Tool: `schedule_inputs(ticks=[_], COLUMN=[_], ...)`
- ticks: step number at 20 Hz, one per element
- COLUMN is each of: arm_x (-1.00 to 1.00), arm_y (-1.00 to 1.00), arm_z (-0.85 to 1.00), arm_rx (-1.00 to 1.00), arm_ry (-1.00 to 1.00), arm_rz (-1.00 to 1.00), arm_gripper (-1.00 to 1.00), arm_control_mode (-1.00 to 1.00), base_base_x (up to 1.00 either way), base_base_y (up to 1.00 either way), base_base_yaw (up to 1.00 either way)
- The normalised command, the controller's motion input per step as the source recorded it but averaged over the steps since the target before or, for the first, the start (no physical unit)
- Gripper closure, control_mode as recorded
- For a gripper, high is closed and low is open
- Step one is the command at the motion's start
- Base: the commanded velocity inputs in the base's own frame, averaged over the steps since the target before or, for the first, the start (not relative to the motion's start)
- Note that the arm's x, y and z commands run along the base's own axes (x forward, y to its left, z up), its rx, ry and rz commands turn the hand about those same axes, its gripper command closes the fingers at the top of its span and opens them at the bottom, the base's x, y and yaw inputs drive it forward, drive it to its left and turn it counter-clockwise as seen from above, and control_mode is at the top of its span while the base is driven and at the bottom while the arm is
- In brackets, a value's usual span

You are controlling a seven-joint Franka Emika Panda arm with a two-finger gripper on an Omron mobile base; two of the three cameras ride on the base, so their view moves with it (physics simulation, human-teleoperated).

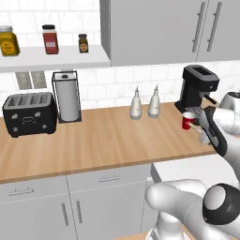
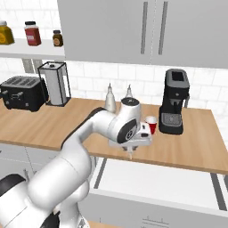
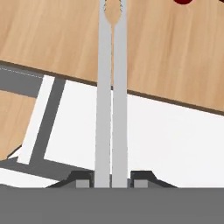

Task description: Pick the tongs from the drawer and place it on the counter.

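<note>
Looking along the gripper in the hand view, you see the tongs clamped between its two dark fingertips, the jaws closed narrow on the utensil's near end. The long axis of the tongs runs straight away from the hand, from the bottom of that view to its top. The two pale arms lie side by side, almost touching, and the scalloped tips point away from the gripper, ending over the tabletop.

Below the tongs, the open drawer shows its white interior, and the front edge of the wooden surface crosses behind the utensil's middle. The tongs therefore span from above the drawer to above the tabletop, held in the air.

In the right base view, the gripper points downward just in front of the tabletop edge, above the drawer; a short pale stub of the tongs projects beneath it. In the left base view, the hand sits at the right edge near the red cup.

Count on the tabletop: one toaster, one paper-towel holder, two white bottles, one coffee machine, one red cup. Three spice jars stand on the wall shelf.
</note>
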Motion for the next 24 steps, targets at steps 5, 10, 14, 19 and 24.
schedule_inputs(ticks=[5,10,14,19,24], arm_x=[0.45,0.59,0.54,0.53,0.68], arm_y=[0.72,0.97,0.92,0.38,0.19], arm_z=[-0.01,-0.30,-0.45,-0.60,-0.39], arm_rx=[0.00,0.00,0.00,0.00,0.00], arm_ry=[0.00,0.00,0.00,0.00,0.00], arm_rz=[0.41,0.27,0.15,0.08,0.05], arm_gripper=[1.00,1.00,1.00,1.00,1.00], arm_control_mode=[-1.00,-1.00,-1.00,-1.00,-1.00], base_base_x=[0.00,0.00,0.00,0.00,0.00], base_base_y=[0.00,0.00,0.00,0.00,0.00], base_base_yaw=[0.00,0.00,0.00,0.00,0.00])
